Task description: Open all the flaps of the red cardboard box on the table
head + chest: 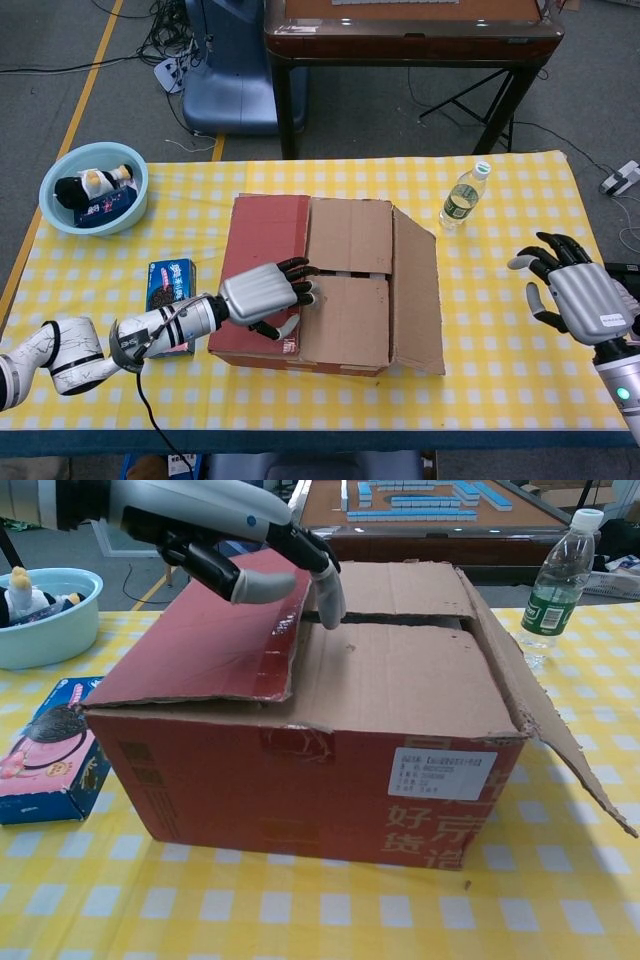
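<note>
Box (325, 285), red cardboard, sits mid-worktop (120, 400) on yellow check cloth, front face nearest in chest view with white label (442, 773). Left red flap (262, 270) lies down over the top, its torn tape edge over the brown inner flaps (345, 280). Right flap (418, 295) is folded out and slopes down toward the cloth. Two brown inner flaps are closed, narrow gap between them.

Left hand (268, 297) is over the box top, fingers (330, 595) close together and curved down, tips at the free edge of the red flap near the gap; contact with the cardboard looks likely, grip on the flap can't be told. Nothing held in it.

Right hand (578, 292) hangs over the right end of the worktop, well apart from the box, fingers spread, empty.

Pink-and-blue snack box (168, 290) lies flat just left of the box. Water bottle (464, 195) stands upright behind the box's right corner. Light blue bowl (60, 215) at the far left corner holds a toy and a packet. Beyond the worktop, a dark wooden table (410, 40).
</note>
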Controlling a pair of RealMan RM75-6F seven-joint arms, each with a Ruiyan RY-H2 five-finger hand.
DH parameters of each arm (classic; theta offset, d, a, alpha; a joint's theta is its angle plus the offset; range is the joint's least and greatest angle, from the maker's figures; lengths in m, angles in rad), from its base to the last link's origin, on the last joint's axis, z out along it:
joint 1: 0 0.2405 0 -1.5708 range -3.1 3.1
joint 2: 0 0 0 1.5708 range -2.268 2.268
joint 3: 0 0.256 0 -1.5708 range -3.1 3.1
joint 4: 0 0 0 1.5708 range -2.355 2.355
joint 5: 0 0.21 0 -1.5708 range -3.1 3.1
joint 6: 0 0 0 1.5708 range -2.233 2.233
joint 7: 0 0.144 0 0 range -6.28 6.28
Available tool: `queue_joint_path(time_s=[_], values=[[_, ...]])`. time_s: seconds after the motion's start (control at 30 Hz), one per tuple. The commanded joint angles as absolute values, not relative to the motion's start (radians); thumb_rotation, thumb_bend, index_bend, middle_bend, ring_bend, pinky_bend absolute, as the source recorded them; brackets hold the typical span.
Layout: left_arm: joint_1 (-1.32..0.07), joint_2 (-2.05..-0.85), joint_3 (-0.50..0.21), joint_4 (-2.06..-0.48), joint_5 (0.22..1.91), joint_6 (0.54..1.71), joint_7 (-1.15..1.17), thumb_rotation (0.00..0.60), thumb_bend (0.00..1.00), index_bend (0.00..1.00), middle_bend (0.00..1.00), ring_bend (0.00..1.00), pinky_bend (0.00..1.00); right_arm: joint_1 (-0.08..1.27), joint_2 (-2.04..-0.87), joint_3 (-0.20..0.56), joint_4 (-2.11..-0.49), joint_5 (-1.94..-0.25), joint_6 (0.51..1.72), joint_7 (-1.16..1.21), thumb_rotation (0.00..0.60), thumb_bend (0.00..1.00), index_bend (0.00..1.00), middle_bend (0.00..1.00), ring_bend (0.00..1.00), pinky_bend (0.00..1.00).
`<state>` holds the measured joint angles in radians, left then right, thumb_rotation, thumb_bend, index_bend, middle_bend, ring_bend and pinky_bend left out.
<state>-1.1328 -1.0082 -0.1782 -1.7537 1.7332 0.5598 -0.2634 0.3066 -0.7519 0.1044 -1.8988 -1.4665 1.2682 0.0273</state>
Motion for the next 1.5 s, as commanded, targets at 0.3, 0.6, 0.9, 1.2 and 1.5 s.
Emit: queue_joint_path(time_s=[0.3,0.6,0.9,1.2,1.5], values=[[-1.126,-0.993,-0.162,-1.794,1.625,0.537,-0.044,0.123,0.66,0.40,0.30,0.03,0.00,0.302,-0.764,0.105,-1.880,-1.467,1.262,0.047,0.600,0.60,0.33,0.27,0.10,0.10],[-1.105,-0.999,-0.165,-1.809,1.620,0.613,0.029,0.121,0.66,0.48,0.39,0.10,0.00,0.299,-0.766,0.109,-1.881,-1.467,1.263,0.048,0.600,0.60,0.33,0.27,0.10,0.10],[-1.091,-0.952,-0.188,-1.836,1.613,0.682,0.056,0.122,0.66,0.50,0.42,0.11,0.00,0.297,-0.763,0.119,-1.882,-1.460,1.270,0.057,0.600,0.60,0.33,0.27,0.10,0.10],[-1.074,-0.853,-0.208,-1.881,1.562,0.686,0.111,0.122,0.66,0.52,0.44,0.11,0.00,0.308,-0.771,0.128,-1.877,-1.457,1.255,0.067,0.600,0.60,0.32,0.27,0.10,0.10],[-1.033,-0.748,-0.207,-1.931,1.493,0.683,0.185,0.121,0.66,0.53,0.45,0.12,0.00,0.314,-0.776,0.132,-1.878,-1.457,1.248,0.072,0.600,0.60,0.32,0.27,0.10,0.10]])
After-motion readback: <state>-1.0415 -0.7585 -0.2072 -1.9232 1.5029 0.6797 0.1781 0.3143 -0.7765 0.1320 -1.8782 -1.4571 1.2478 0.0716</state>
